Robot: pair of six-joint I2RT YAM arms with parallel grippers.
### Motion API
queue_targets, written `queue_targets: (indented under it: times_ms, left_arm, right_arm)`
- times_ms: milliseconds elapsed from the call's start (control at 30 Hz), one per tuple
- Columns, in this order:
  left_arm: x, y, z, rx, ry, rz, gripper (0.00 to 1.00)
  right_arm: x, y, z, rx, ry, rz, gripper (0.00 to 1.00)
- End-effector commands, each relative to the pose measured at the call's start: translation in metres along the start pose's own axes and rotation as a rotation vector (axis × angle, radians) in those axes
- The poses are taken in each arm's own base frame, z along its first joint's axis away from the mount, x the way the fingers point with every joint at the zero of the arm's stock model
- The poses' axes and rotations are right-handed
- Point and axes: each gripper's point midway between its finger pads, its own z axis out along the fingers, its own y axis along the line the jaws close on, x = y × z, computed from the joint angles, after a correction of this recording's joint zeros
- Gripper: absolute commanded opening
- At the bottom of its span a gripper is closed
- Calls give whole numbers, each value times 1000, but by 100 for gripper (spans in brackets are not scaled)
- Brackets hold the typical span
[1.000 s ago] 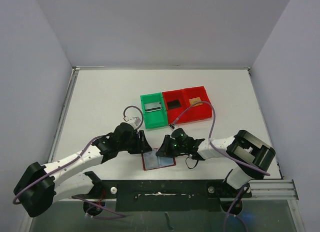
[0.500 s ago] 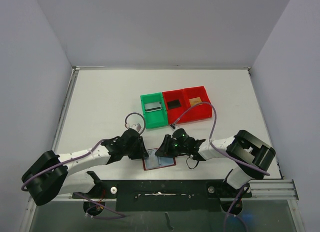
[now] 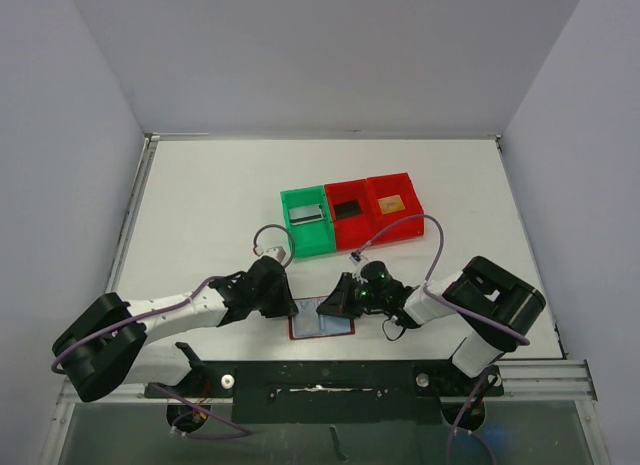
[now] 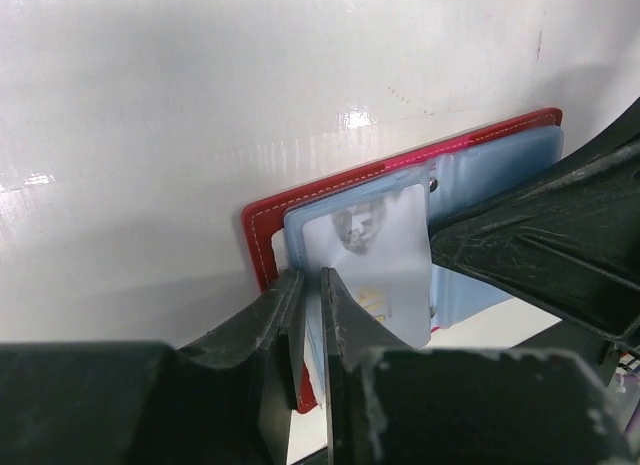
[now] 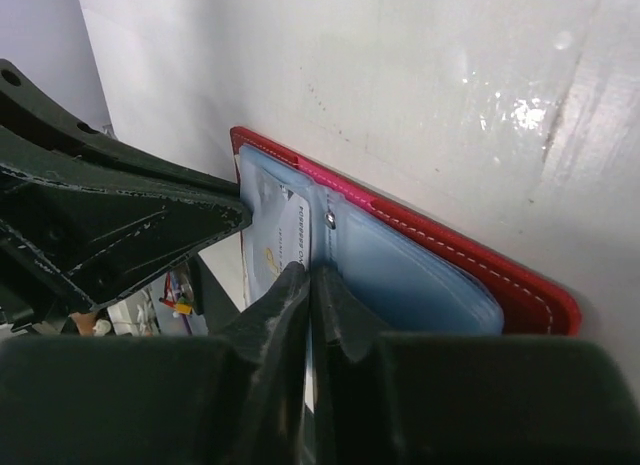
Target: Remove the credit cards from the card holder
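the card holder (image 3: pixel 322 323) lies open on the table (image 3: pixel 200 205), its far corners covered by both grippers in the top view. the left gripper (image 4: pixel 312 303) is clamped on the holder's left edge, a pale blue pocket sheet between its fingers. 1 credit card (image 4: pixel 385 270) sits in that pocket, its print blurred. the right gripper (image 5: pixel 308 285) has its fingers pressed together at the holder's middle fold; whether they pinch anything is hidden. beyond the holder, 3 bins (image 3: pixel 312 243) hold 1 card each.

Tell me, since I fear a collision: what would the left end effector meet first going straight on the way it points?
The card holder, most likely: the left end effector has its fingertips astride the holder's blue pocket leaf, apparently pinching it.
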Motion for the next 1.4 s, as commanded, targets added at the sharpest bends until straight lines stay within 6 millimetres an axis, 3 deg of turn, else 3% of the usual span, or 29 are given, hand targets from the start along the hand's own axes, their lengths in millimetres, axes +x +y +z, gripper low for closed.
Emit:
queue_targets:
  times_ms: [0,67,200,333,467,700,967,1067,1167,1233,1367]
  left_arm:
    - [-3,7,4,-36,-23,7,8]
    - [-3,6,3,-30,-28,8,7]
    - [-3,0,3,2,-22,14,5]
    - [-3,-4,5,13,-18,17,4]
    - [-4,-1,3,-6,-19,21,3]
    - [-3,6,1,-30,-21,23,4]
    - [-7,2,0,-28,-28,34,5]
    - [-11,-2,-3,-16,-35,38,13]
    - [-16,-13,-10,17,-49,40,38]
    - [-23,-24,-17,56,-71,42,49]
    - [-35,-43,-30,114,-103,50,56]
  right_arm:
    - [-5,24,-5,-112,-9,-24,11]
    - [-6,18,-2,-74,-6,-16,20]
    - [1,6,6,-1,36,-12,23]
    - [1,4,9,20,40,-10,15]
    - [-3,6,6,30,23,-28,0]
    - [-20,-6,-12,140,-71,-41,0]
    - [-19,-13,-20,164,-64,-55,0]
    - [-21,-13,-20,165,-68,-63,0]
    - [-23,-13,-22,162,-72,-65,4]
    - [-23,-12,-22,158,-70,-67,10]
    - [-23,-12,-20,160,-64,-58,17]
